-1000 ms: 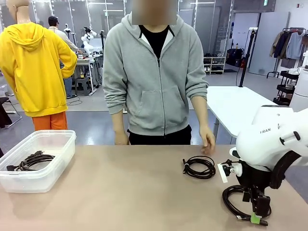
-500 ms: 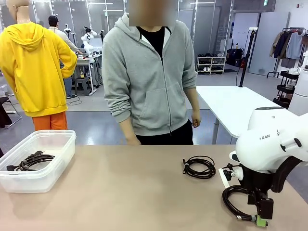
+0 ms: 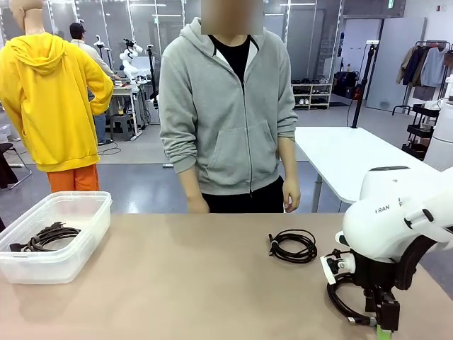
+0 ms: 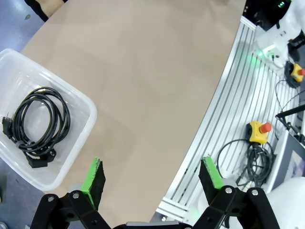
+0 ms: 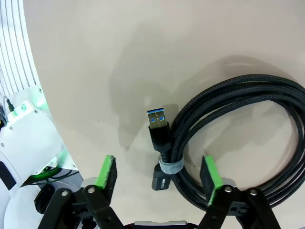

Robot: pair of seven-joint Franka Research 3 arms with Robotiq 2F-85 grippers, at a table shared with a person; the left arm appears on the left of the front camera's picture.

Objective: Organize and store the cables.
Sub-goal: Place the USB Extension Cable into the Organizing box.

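Although the beige worktop [image 3: 177, 283] is mostly bare, one coiled black cable [image 3: 53, 235] is seen in the clear plastic tub [image 3: 95, 198] at its left edge; a braided banded coil [image 5: 248, 88] near the front-right edge is straddled by the right pincer [image 5: 158, 164], spread apart, as is the left pincer [image 4: 152, 164].
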